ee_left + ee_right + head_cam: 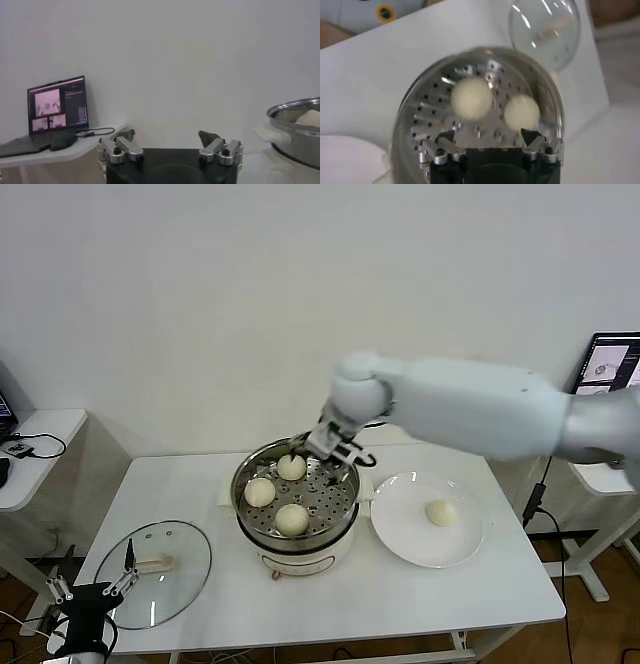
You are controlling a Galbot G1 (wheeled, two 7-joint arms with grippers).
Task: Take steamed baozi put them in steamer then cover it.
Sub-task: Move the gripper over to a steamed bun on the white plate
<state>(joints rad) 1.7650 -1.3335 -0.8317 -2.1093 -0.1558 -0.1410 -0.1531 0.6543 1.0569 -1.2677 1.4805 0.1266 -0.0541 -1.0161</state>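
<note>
The steamer (pixel 250 519) stands mid-table with three baozi on its perforated tray: one at the back (pixel 291 467), one at the left (pixel 259 491), one at the front (pixel 292 519). A fourth baozi (pixel 440 512) lies on the white plate (pixel 395 534) to the right. My right gripper (pixel 332 452) hangs open and empty over the steamer's back right part. Its wrist view shows two baozi (pixel 471 97), (pixel 521 112) below the open gripper (pixel 487 136). The glass cover (pixel 185 574) lies flat at the table's front left. My left gripper (pixel 95 586) is open and empty beside it.
The left wrist view shows the open left gripper (pixel 167 136), the steamer's rim (pixel 295 112) and a laptop (pixel 57 107) on a side table. A side table (pixel 40 434) stands at the left and a monitor (pixel 610 364) at the right. The cover also shows in the right wrist view (pixel 545 30).
</note>
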